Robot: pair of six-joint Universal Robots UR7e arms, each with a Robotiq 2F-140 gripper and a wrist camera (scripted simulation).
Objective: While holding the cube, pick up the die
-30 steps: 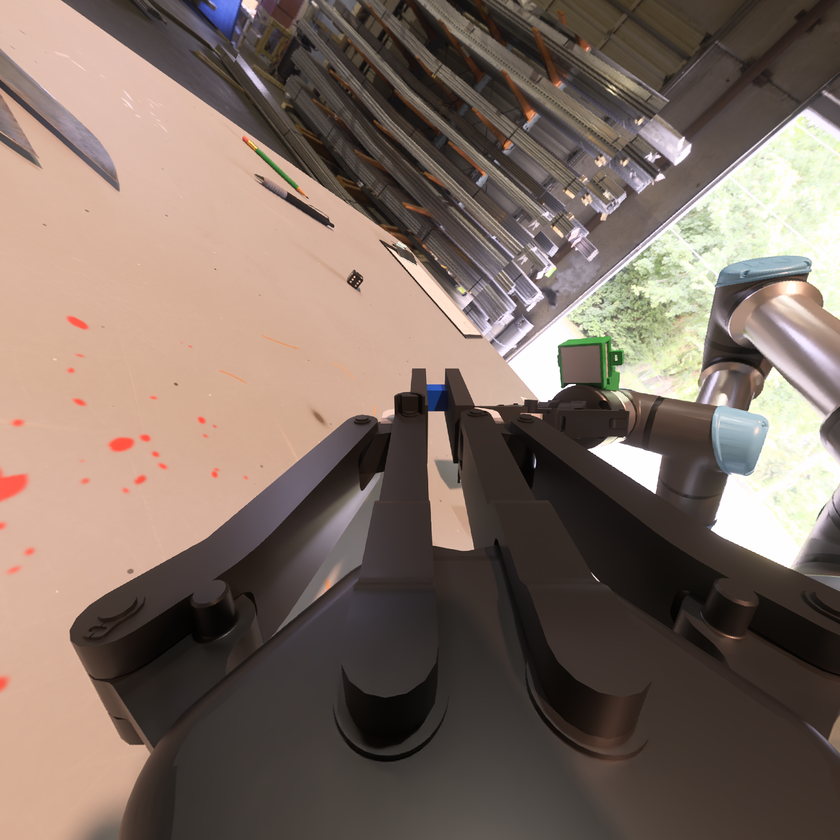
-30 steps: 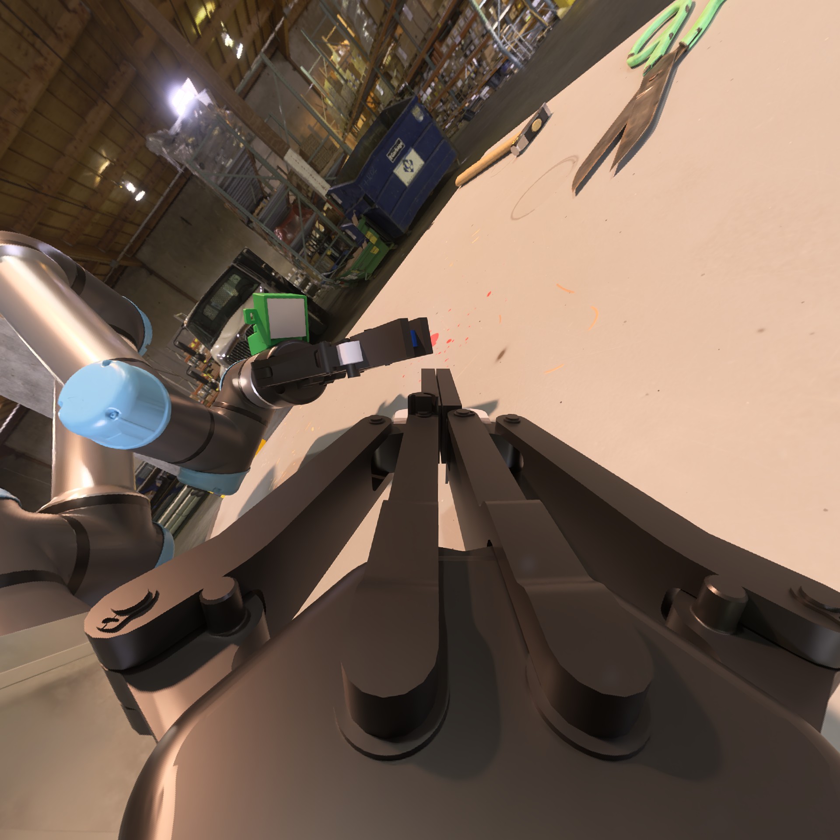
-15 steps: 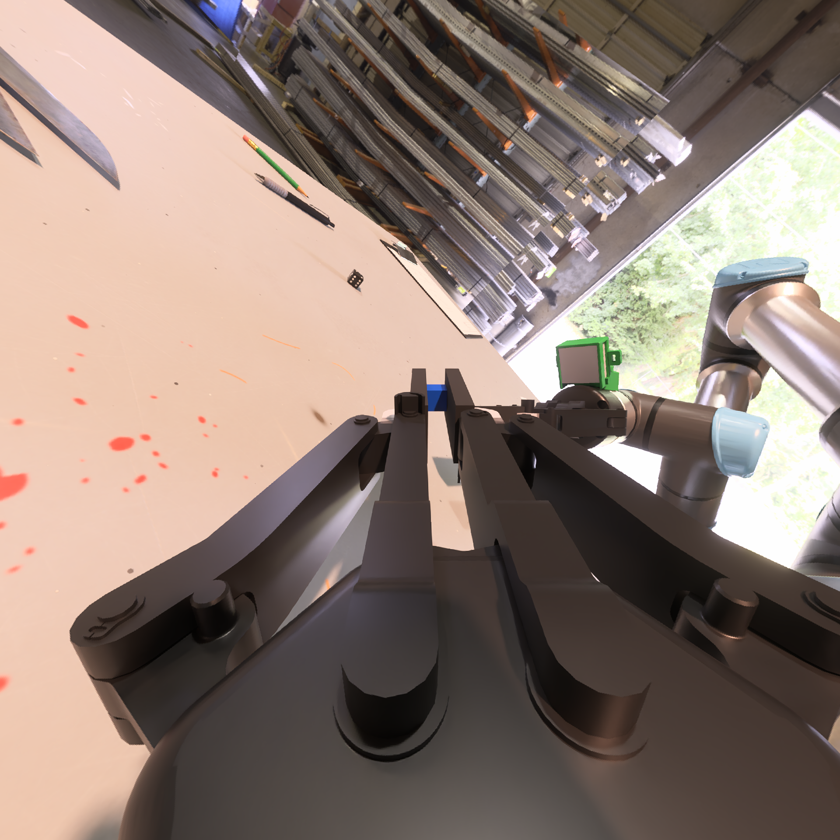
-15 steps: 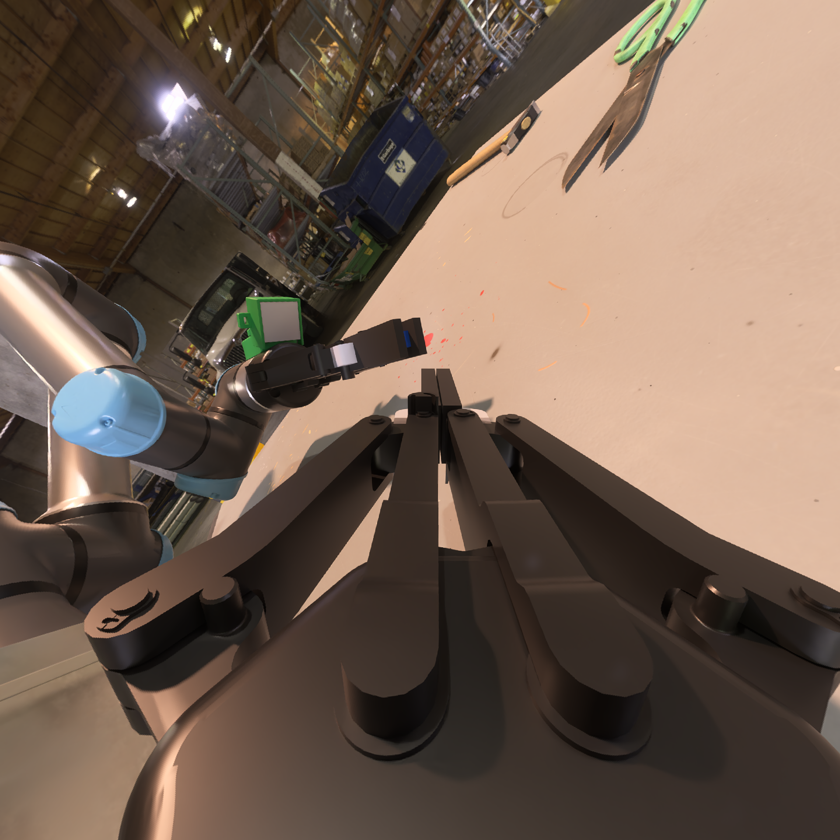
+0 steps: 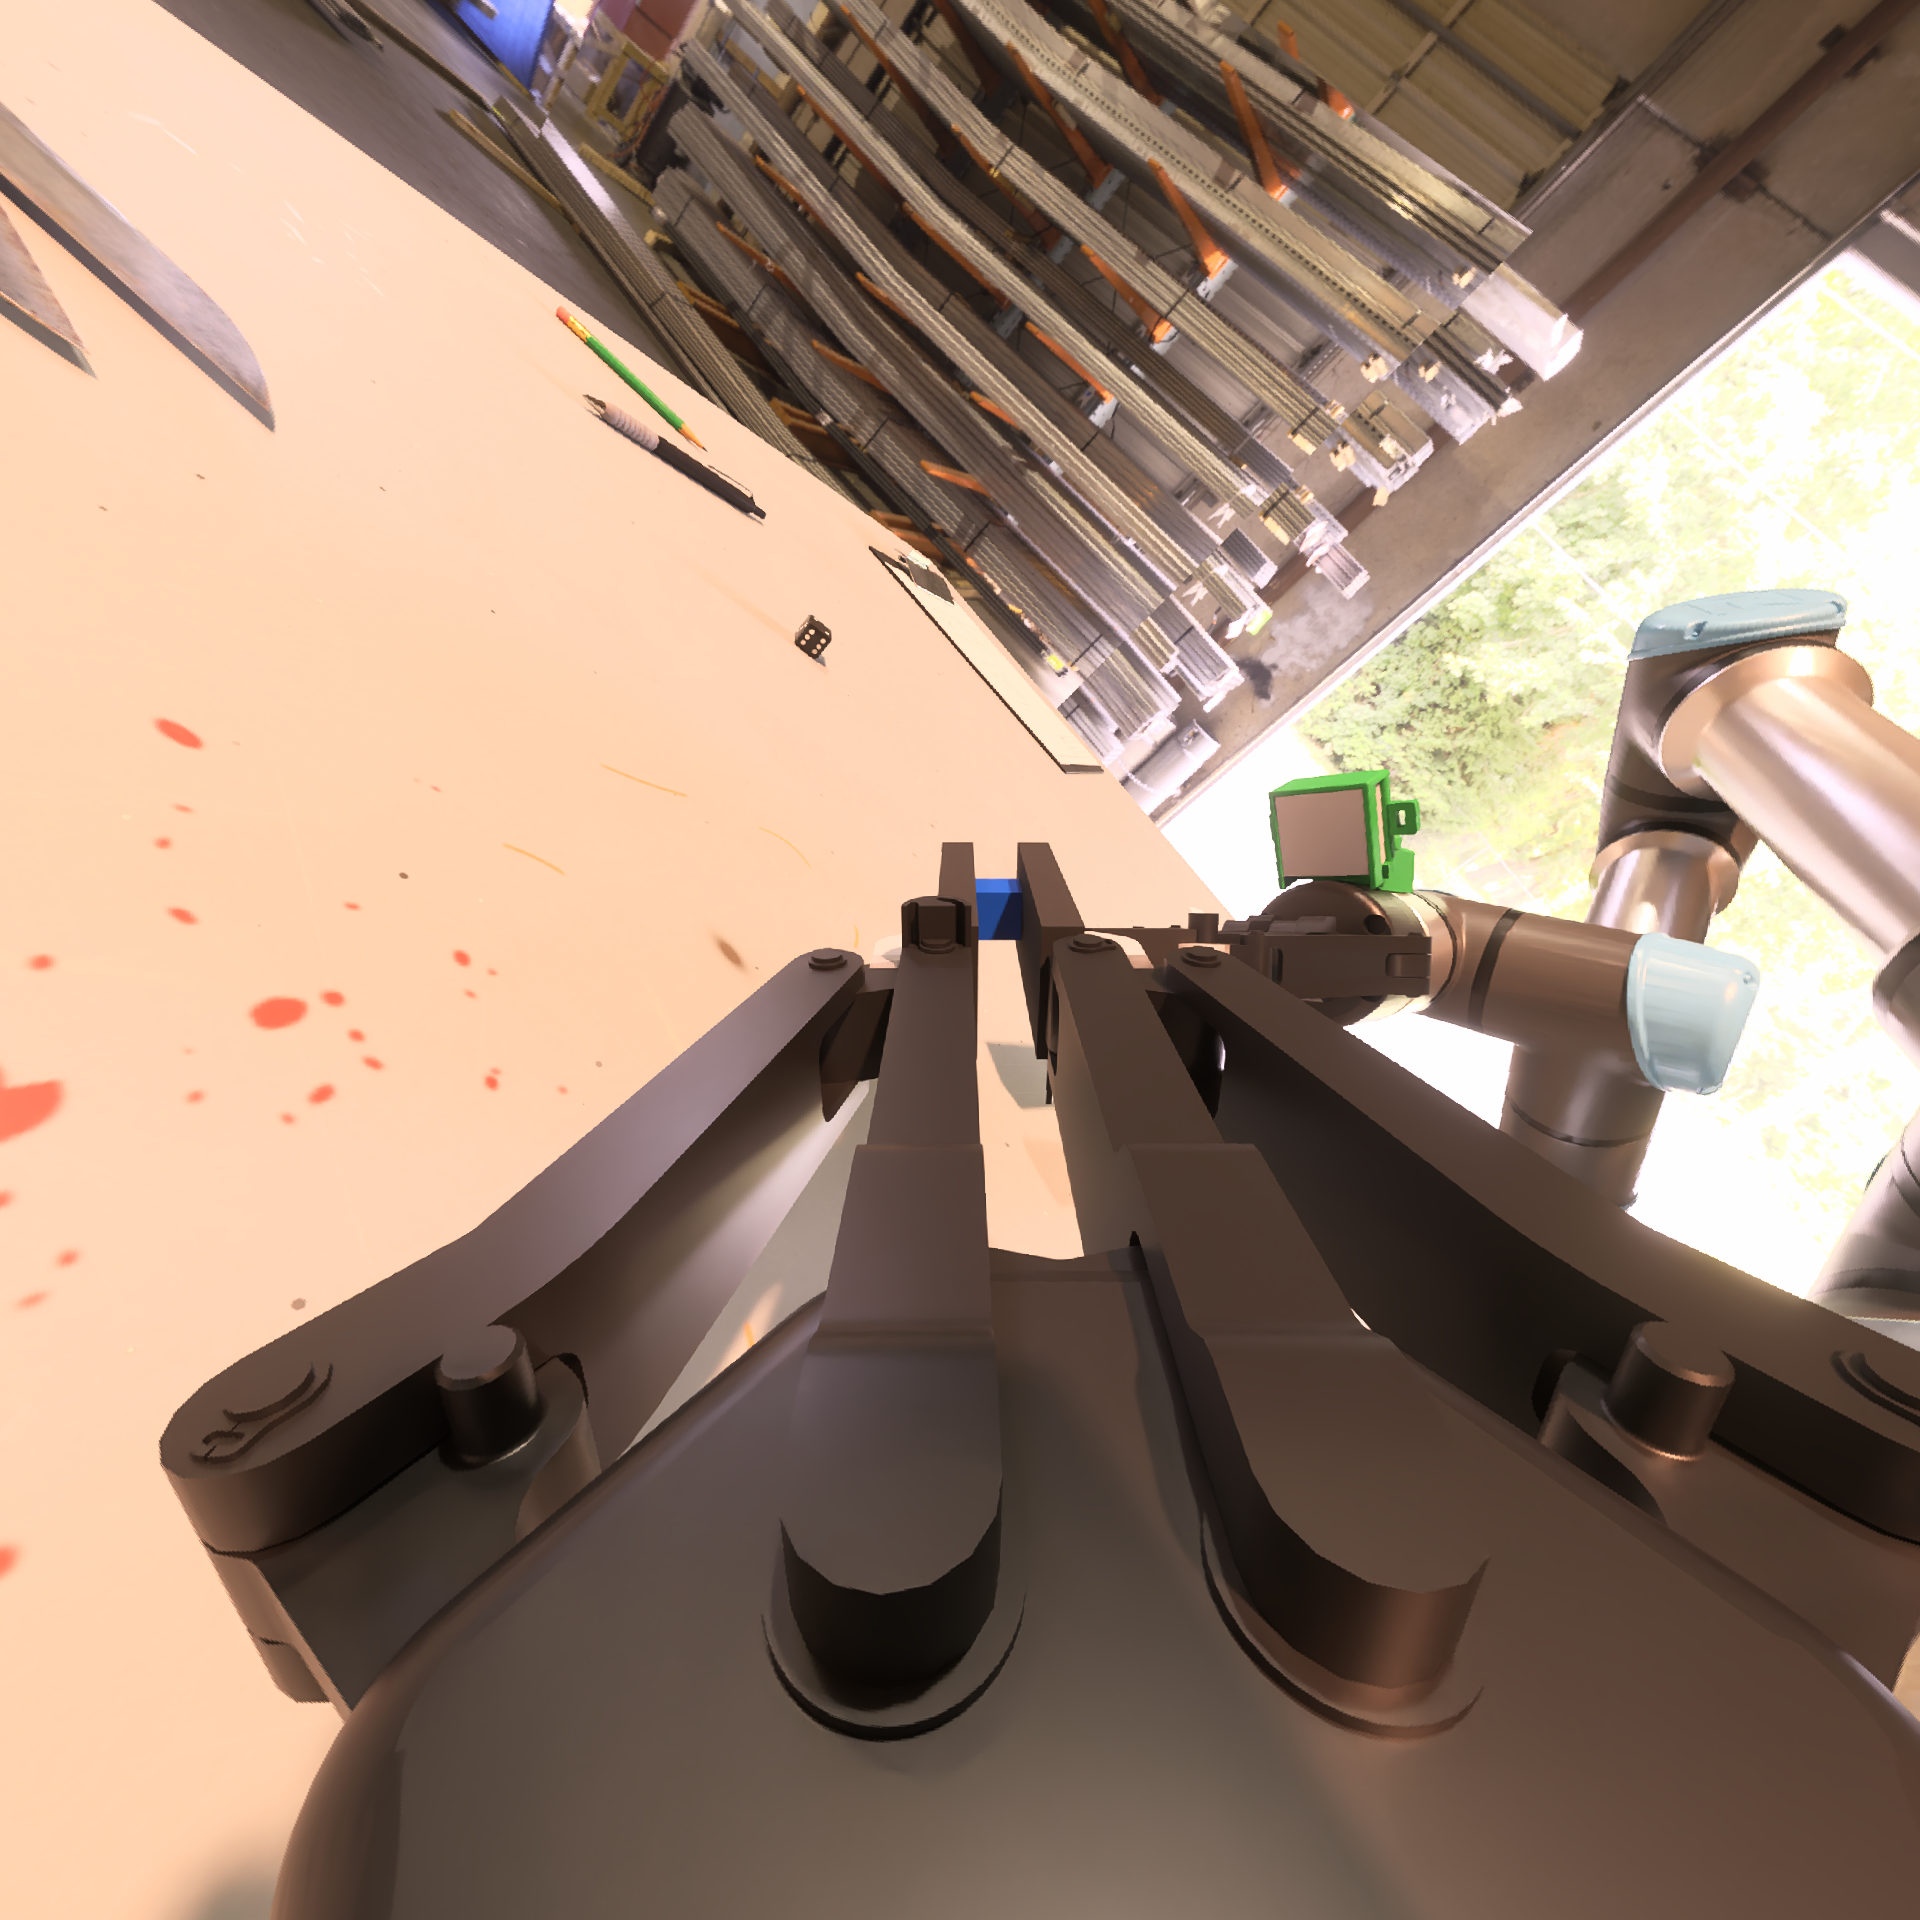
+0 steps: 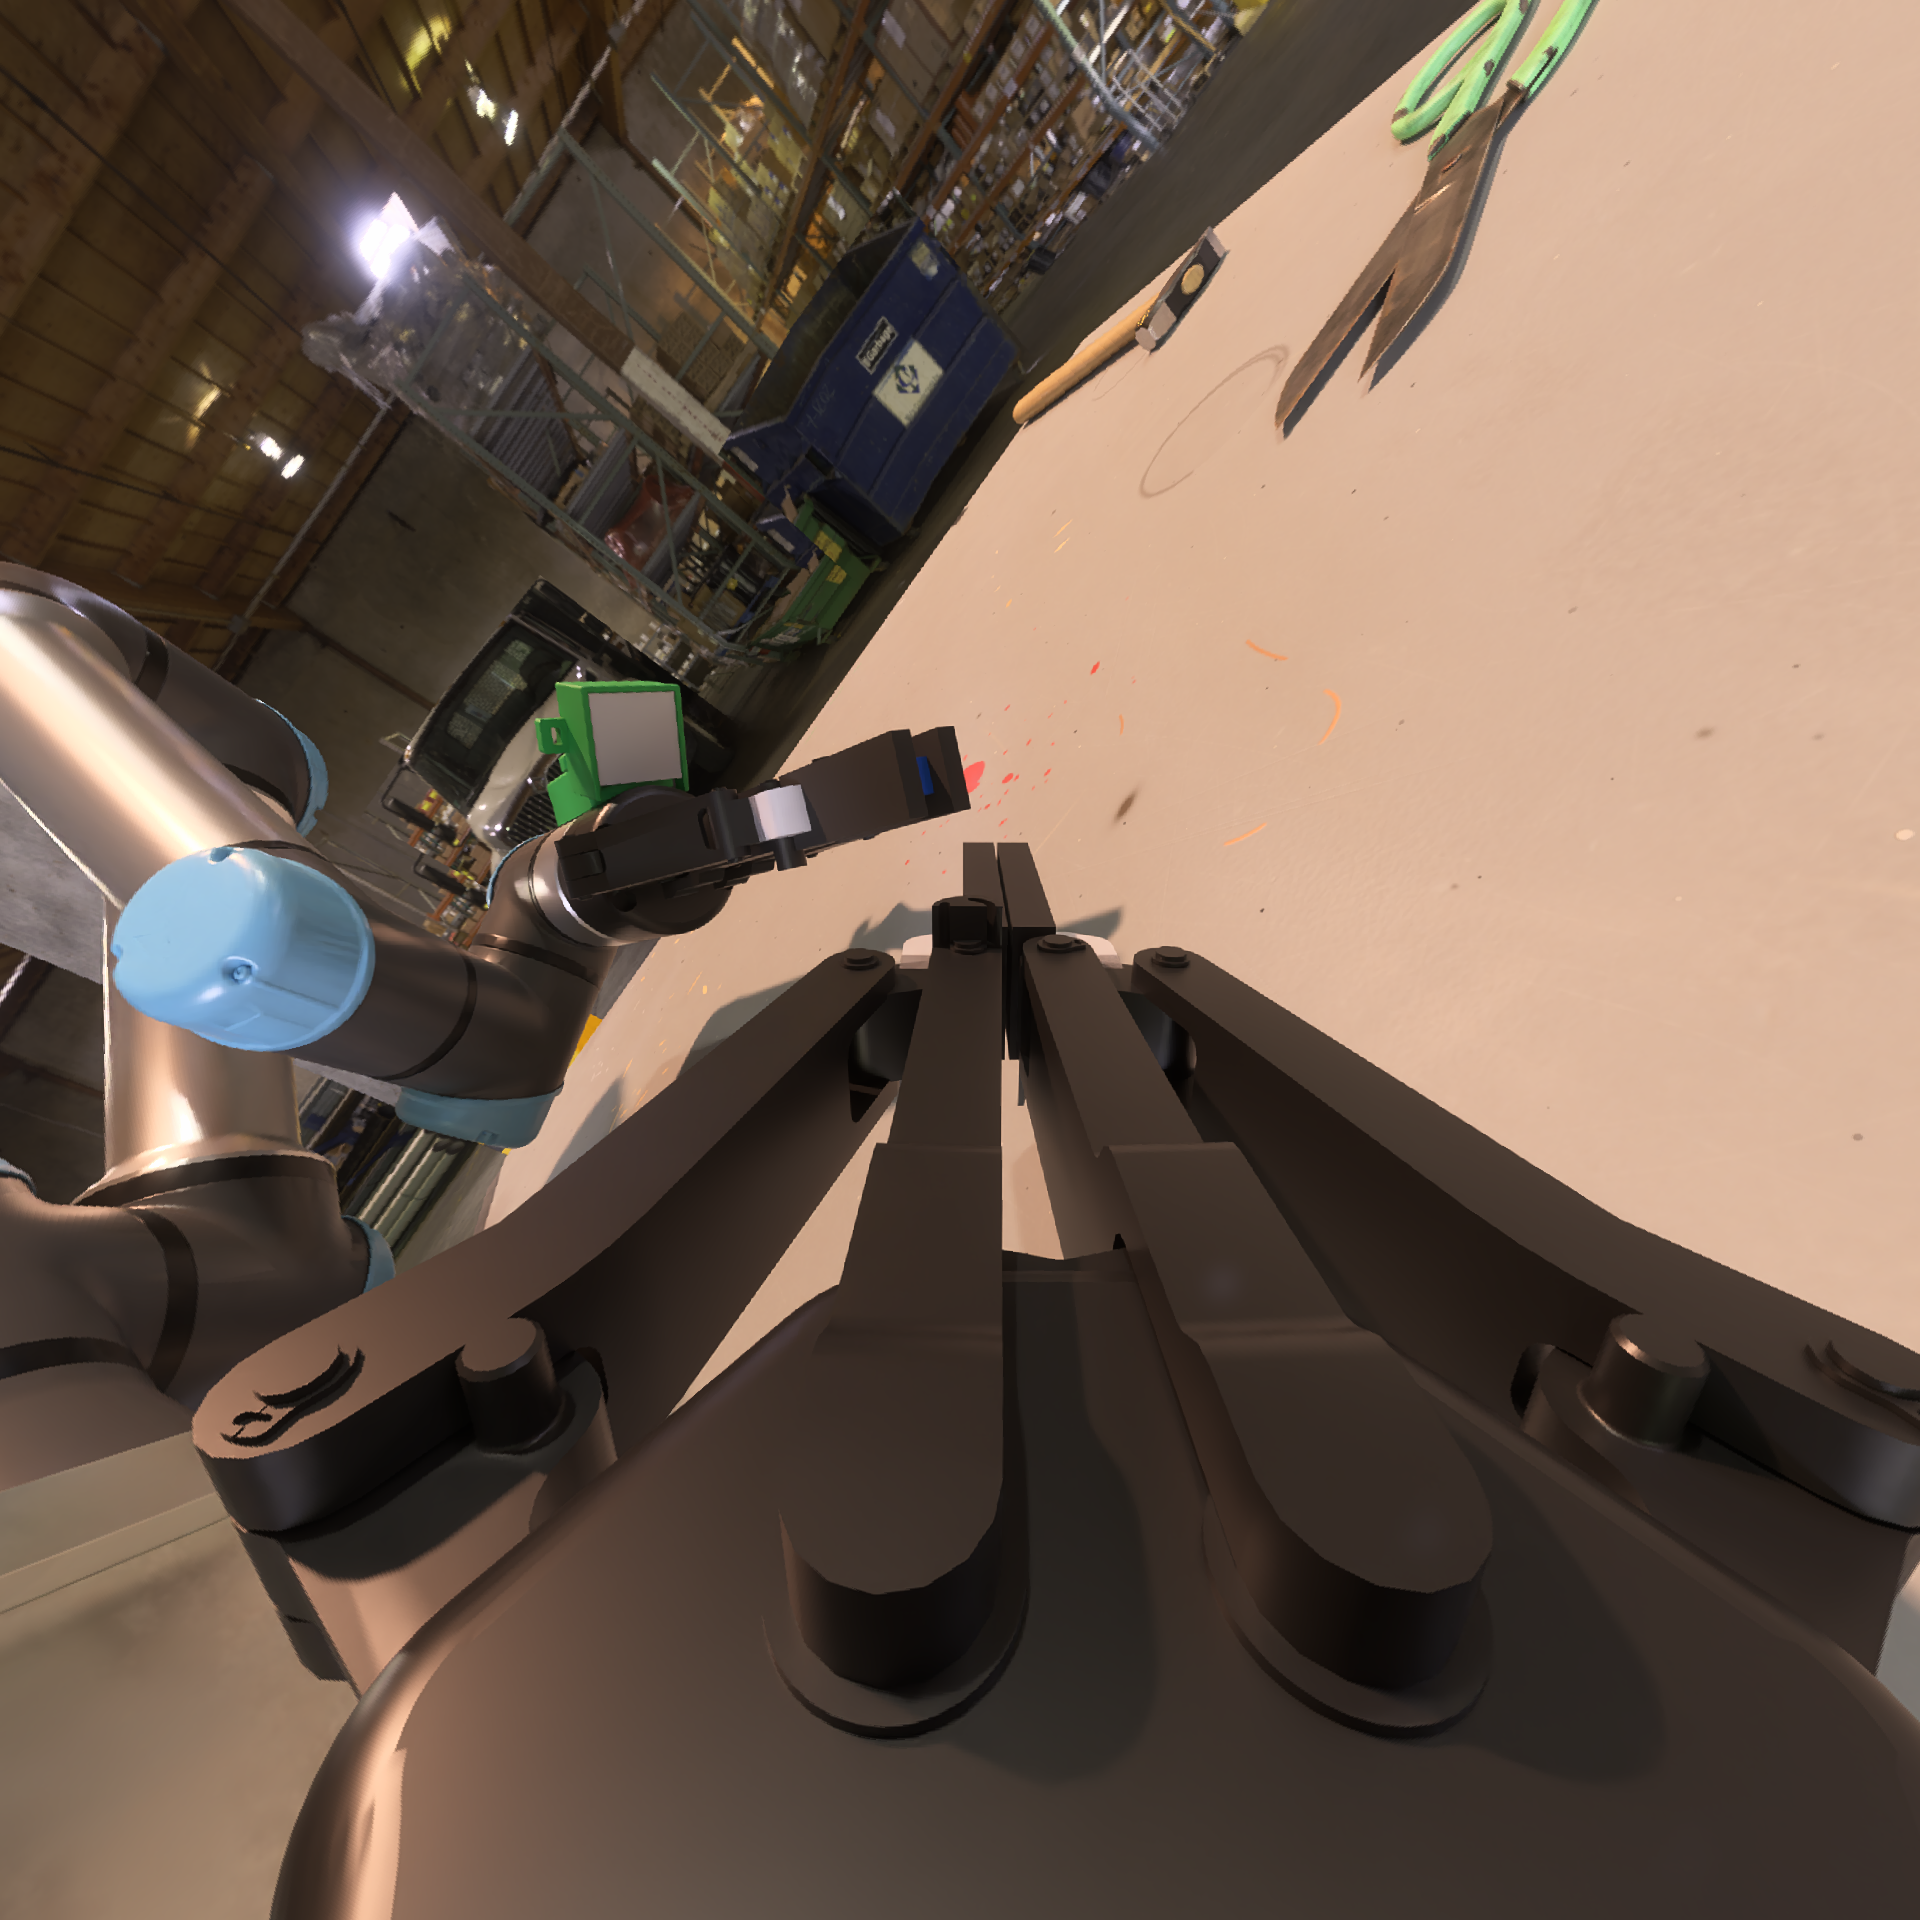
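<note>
Left gripper (image 5: 997, 883) pinching blue cube (image 5: 998, 908), aloft. Right gripper (image 6: 995, 873) pressed together, empty. Die (image 5: 812, 636) untouched on table (image 5: 436, 644), well apart.

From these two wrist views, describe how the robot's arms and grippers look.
Both arms are silvery metal tubes with dark joints and pale blue caps. Each wrist carries a green box with a grey face. The grippers are dark, with long linked fingers and round pins.

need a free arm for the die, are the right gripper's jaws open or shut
Shut and empty. In the right wrist view the right gripper has its jaws pressed together with nothing between them. The blue cube sits in the left gripper.
</note>
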